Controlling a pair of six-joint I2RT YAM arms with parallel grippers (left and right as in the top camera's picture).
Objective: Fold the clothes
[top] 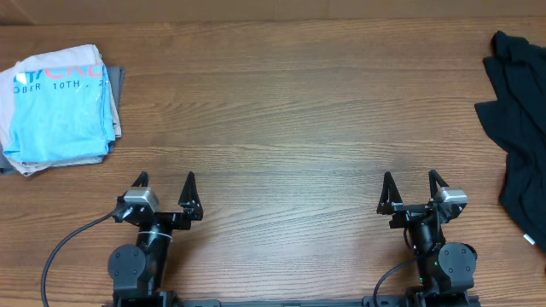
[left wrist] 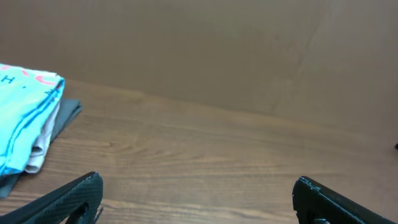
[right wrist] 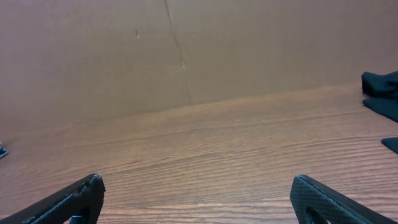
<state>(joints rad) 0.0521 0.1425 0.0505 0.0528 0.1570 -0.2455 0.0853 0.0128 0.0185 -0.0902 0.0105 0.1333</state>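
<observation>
The clothes, a light blue T-shirt (top: 55, 107) with dark blue and red lettering, lie folded on top of a small stack at the table's far left; the left wrist view catches their edge (left wrist: 18, 118). My left gripper (top: 164, 177) stands open near the front edge, well to the right of and nearer than the stack, with only bare wood between its fingers (left wrist: 198, 180). My right gripper (top: 411, 176) is open too, over bare wood (right wrist: 196, 180), and holds nothing.
Under the T-shirt lie a beige garment (top: 26, 168) and a grey one (top: 117, 85). A crumpled black garment (top: 520, 145) spreads along the right edge; it shows at the right of the right wrist view (right wrist: 382, 93). A brown wall backs the table.
</observation>
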